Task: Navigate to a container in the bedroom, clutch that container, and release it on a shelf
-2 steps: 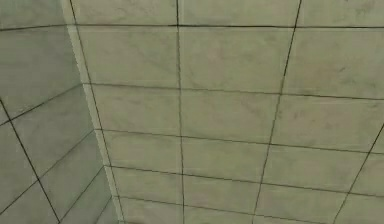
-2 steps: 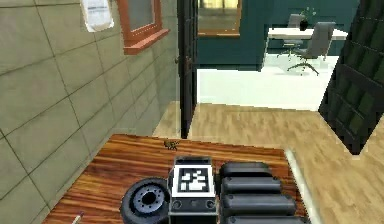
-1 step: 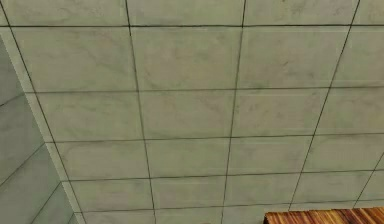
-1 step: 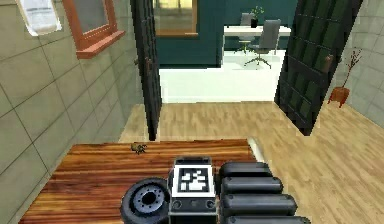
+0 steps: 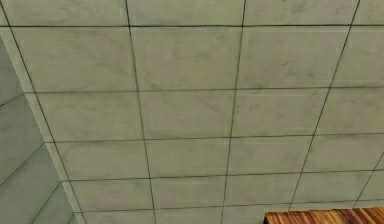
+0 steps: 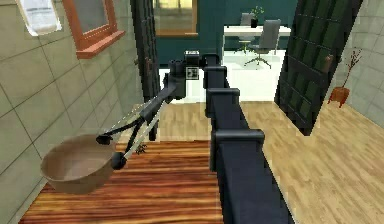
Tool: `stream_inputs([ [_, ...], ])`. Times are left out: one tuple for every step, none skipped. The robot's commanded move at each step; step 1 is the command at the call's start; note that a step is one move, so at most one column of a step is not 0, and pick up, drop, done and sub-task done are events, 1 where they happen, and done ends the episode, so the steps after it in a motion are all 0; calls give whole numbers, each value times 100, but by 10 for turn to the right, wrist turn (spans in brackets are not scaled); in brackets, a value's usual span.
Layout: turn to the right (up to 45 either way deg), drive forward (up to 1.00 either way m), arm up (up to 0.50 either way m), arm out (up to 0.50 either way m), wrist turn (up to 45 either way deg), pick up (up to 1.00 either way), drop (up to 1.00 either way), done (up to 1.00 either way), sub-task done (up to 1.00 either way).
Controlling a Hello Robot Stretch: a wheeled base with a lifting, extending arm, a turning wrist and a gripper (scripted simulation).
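A brown, rounded bowl hangs at the arm side view's lower left, in front of the tiled wall and above the striped wooden shelf top. My gripper holds this bowl: its thin fingers slant down from the dark body to the bowl's rim. The dark arm bar rises from the bottom edge to the two white marked squares.
A pale tiled wall stands close ahead, with a strip of wood at the forward view's bottom right. To the side are an orange-framed window, a dark open door, a desk with a chair and a potted plant.
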Motion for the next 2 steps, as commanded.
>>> stream_inputs([
  [0, 0, 0, 0, 450, 0, 0, 0, 0],
  [0, 0, 0, 0, 450, 0, 0, 0, 0],
])
